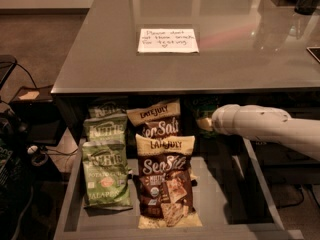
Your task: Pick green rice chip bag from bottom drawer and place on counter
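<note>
Camera view, the only one we have, looks down across the table (115, 59) into the open bottom drawer (220, 199) below its front edge. We judge the step in hand to be the grasp itself. The white arm (265, 126) comes in from the right. Its pincer (206, 121) sits in the shadow under the table's edge, at the back of the drawer, right by the green rice chip bag (202, 106). That bag shows dimly at the rear right, just beside the Late July bags (162, 179), with the Kettle bags (105, 176) further left. The pincer has just shut, but whether it is clamped on the bag, we cannot tell; the dark hides it. The bag is not yet on the table. The next move, as we see it, calls for a sure hold on the bag, then a lift clear of the overhang without dragging its neighbours. The table is glossy grey and bears a white handwritten note (168, 40); dark floor and cables (30, 149) lie to the left.
</note>
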